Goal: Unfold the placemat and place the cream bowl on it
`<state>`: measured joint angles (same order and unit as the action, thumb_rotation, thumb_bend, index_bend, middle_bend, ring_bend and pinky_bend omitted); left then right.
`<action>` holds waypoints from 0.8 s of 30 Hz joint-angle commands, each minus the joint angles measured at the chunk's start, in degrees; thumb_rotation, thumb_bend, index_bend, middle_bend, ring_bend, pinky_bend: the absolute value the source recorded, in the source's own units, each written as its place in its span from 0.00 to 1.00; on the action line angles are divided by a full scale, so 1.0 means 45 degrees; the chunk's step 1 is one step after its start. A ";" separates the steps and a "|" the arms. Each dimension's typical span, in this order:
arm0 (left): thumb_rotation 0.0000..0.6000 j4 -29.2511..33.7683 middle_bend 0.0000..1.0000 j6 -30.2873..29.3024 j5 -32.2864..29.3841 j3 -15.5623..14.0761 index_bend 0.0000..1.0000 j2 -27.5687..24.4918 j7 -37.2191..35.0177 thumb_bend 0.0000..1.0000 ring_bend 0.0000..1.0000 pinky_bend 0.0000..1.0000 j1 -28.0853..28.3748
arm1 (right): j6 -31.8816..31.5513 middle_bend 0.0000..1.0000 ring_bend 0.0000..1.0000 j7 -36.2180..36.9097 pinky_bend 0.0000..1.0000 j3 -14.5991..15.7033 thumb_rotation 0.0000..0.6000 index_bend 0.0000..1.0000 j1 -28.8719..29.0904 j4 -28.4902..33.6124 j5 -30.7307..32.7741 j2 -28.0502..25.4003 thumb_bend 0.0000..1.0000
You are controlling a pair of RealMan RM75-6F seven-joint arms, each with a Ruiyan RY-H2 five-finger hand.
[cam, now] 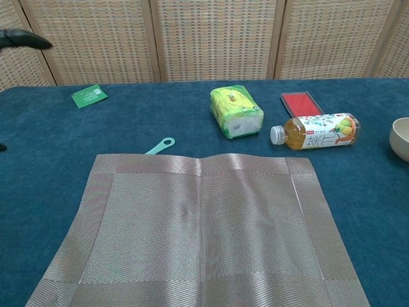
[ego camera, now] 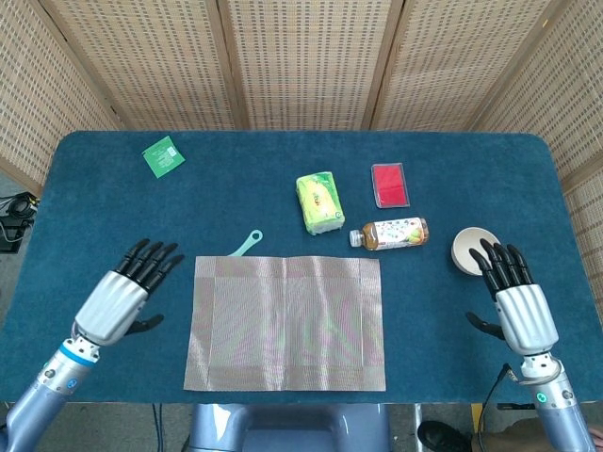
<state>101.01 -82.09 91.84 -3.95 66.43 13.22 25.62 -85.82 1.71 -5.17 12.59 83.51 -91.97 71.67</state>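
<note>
The beige woven placemat (ego camera: 286, 322) (cam: 198, 233) lies unfolded and flat at the table's front centre. The cream bowl (ego camera: 469, 249) (cam: 401, 137) stands upright on the blue cloth at the right, well off the mat. My right hand (ego camera: 514, 299) hovers just in front of the bowl, fingers spread toward it, holding nothing. My left hand (ego camera: 121, 294) is raised to the left of the mat, fingers spread and empty; in the chest view only a dark fingertip (cam: 22, 39) shows at the top left.
A tea bottle (ego camera: 392, 234) lies on its side between mat and bowl. A yellow-green tissue pack (ego camera: 319, 201), a red case (ego camera: 390, 184), a green packet (ego camera: 163, 155) and a mint spoon (ego camera: 244, 245) at the mat's far edge sit further back.
</note>
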 commanded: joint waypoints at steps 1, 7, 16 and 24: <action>1.00 0.0359 0.00 -0.1245 -0.2197 0.1344 0.00 0.0344 0.1952 0.00 0.00 0.00 -0.0978 | 0.2110 0.00 0.00 -0.0712 0.00 -0.0526 1.00 0.05 0.0782 -0.0606 0.1681 0.0254 0.00; 1.00 0.0628 0.00 -0.1066 -0.3224 0.1807 0.00 0.0241 0.1962 0.00 0.00 0.00 -0.1256 | 0.4969 0.00 0.00 -0.1784 0.00 -0.1213 1.00 0.07 0.1908 -0.1153 0.4105 0.0513 0.00; 1.00 0.0474 0.00 -0.0543 -0.3494 0.2174 0.00 0.0045 0.1595 0.00 0.00 0.00 -0.1261 | 0.6878 0.00 0.00 -0.2303 0.00 -0.1546 1.00 0.13 0.2765 -0.2361 0.6152 0.1330 0.00; 1.00 0.0212 0.00 -0.0301 -0.3408 0.2365 0.00 -0.0012 0.1100 0.00 0.00 0.00 -0.1307 | 0.7212 0.00 0.00 -0.2534 0.00 -0.1533 1.00 0.23 0.3102 -0.3330 0.6639 0.2020 0.00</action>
<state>102.01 -83.57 76.49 6.58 66.46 18.37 19.80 -53.59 -9.66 -12.09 26.34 68.88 -62.33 80.43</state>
